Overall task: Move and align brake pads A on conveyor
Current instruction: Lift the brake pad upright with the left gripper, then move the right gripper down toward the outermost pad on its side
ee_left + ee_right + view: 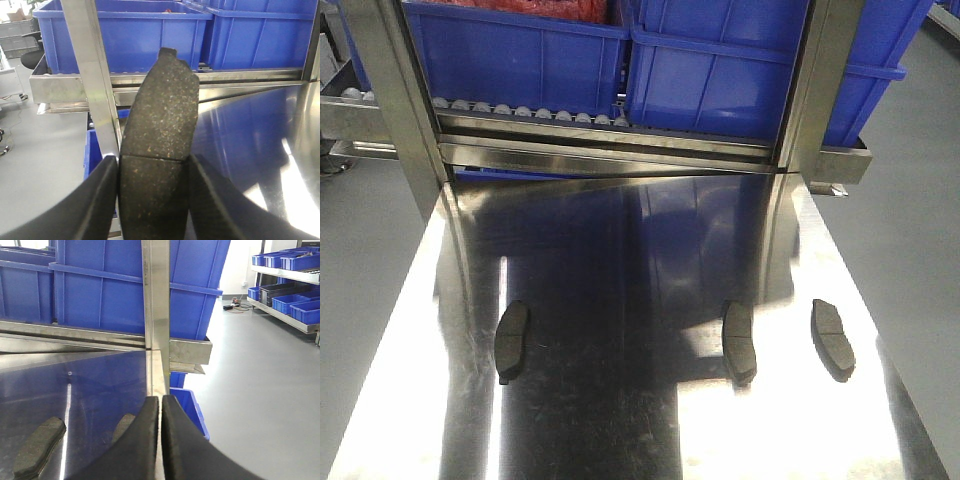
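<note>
My left gripper (152, 166) is shut on a dark grey brake pad (161, 115), its fingers (102, 195) pressing the pad's two long edges just below the groove. The pad sticks out ahead over the left edge of the shiny steel tabletop (260, 140). Three more brake pads lie apart on that tabletop (620, 400): one at the left (512, 340), two at the right (739, 341) (832, 336). My right gripper (161, 400) is shut with nothing in it, above the table's right edge, with two pads (37, 447) (124, 427) to its left. The conveyor is the steel tabletop. Neither gripper shows in the front view.
Big blue bins (520, 55) (740, 70) stand on a roller rack (530, 112) behind the table. Steel posts (385, 90) (810, 80) rise at its far corners. A blue bin (192, 410) sits low beside the right edge. Grey floor (260, 405) lies around, and shelves with bins (295, 290) stand far right.
</note>
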Controlling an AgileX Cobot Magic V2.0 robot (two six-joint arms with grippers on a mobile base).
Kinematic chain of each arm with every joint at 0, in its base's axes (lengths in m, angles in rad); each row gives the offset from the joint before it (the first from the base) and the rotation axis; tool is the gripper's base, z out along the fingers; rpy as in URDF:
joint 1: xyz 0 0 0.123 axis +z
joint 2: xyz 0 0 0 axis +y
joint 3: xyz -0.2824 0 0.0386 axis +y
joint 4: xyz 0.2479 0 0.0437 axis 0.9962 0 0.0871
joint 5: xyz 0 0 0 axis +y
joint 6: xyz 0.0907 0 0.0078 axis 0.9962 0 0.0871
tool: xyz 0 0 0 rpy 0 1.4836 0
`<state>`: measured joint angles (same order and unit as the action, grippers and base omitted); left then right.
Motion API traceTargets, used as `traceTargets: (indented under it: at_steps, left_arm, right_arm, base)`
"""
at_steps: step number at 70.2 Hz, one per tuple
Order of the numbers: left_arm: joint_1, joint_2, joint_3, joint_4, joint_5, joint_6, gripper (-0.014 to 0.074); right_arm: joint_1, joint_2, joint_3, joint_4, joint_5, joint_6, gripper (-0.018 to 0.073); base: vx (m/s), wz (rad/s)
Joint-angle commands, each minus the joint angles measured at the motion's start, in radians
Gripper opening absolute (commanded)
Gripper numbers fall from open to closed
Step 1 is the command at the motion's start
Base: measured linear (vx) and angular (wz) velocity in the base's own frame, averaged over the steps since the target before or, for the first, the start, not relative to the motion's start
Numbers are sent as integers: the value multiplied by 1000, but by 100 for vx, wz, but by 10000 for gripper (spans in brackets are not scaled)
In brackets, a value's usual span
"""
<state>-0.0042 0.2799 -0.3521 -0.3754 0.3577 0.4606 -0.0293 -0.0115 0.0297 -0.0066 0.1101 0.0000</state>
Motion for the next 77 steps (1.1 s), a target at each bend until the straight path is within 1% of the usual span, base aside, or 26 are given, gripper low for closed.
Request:
traceTargets:
  at_steps: [1,9,20,27,36,42,50,54,58,63,68,69,73,77]
  left_arm:
    - [-7,10,-28,-21,-98,-1,83]
    - [-7,10,-28,-21,-98,-1,83]
    - [-7,10,-28,-21,-98,-1,83]
    - [-7,10,-28,-21,-98,-1,83]
    - [-7,10,-28,-21,-98,-1,83]
    - [-7,10,-28,-21,-98,-1,83]
    - [-7,10,-28,-21,-98,-1,83]
    - [-7,10,-28,-21,-98,-1,83]
    - [-7,10,-28,-21,-98,-1,83]
    - [-7,10,-28,-21,-98,-1,83]
    - [-7,10,-28,-21,-98,-1,83]
    - [-7,10,-28,-21,-98,-1,83]
    - [-7,10,-28,-21,-98,-1,83]
    - [-7,10,-28,-21,-98,-1,83]
  right_arm:
    - [2,-13,17,-7,-73,-11,-3]
    - [2,-13,17,-7,-73,-11,-3]
    - [2,-13,12,-7,-110,-13,-3]
    - [-1,-2,-41,-10,-101,-27,-3]
    - [-25,116,-217,-32,-26,-29,-3]
    - [-30,241,-359,-50,40,-29,-3]
    - [-30,441,-549,-102,151,-29,-3]
    - [-30,520,-630,-103,208,-29,-3]
    - [-30,594,-686,-103,263,-29,-3]
    - [-30,654,-724,-101,278,-29,4]
    - [-30,683,-729,-97,267,-29,44]
    - [-30,687,-729,-97,265,-29,85]
    - [-30,689,-729,-100,265,-29,163]
    - [-30,689,-729,-107,265,-34,286]
  base:
    - [0,0]
    - [0,0]
    - [0,0]
    - [0,0]
    - [0,0]
    - [0,0]
    - [0,0]
    - [0,0]
    - [0,0]
    - [0,0]
    - [0,0]
    - [0,0]
    - [0,0]
    - [0,0]
